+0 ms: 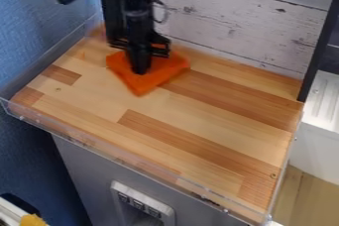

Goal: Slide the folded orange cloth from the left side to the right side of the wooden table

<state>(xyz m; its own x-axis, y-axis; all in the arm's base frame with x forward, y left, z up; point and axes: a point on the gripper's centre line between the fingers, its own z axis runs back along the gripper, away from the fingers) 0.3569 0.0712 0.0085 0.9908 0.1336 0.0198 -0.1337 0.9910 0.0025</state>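
Note:
The black gripper [140,66] hangs down over the upper left part of the wooden work surface, its lower end at the middle of an orange cloth [153,77]. The cloth lies spread on the wood around and below the gripper, one corner pointing toward the front. Whether the gripper holds the cloth or only touches it, I cannot tell. The arm comes in from the top edge.
The wooden surface [198,116] is bordered by a low clear rim [119,159] at the front. A whitewashed plank wall [232,22] stands behind, a blue wall [33,36] at the left, and a dark post [319,46] at the right.

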